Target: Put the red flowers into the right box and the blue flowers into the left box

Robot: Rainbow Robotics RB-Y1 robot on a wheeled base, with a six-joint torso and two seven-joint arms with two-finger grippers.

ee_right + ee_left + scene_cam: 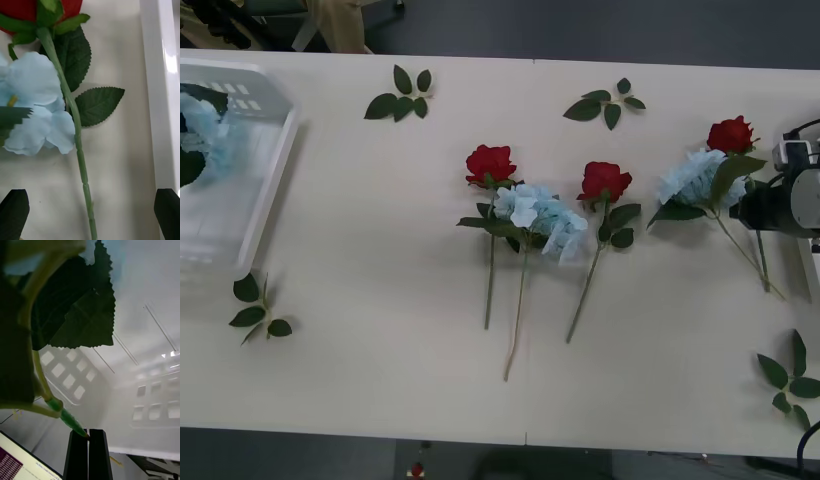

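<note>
One blue flower [202,135] is in the left box [265,175] at the counter's left edge, the left gripper [89,435] fingers pinching its stem. Three red flowers [491,163] lie mid-counter; your right gripper [90,213] hovers wide open over one stem.

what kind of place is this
Probably a robot test room or lab, not a florist's: a long plain cream table holds artificial deep-red roses and pale sky-blue hydrangea-like flowers set out for sorting into a ribbed translucent white plastic box.
</note>
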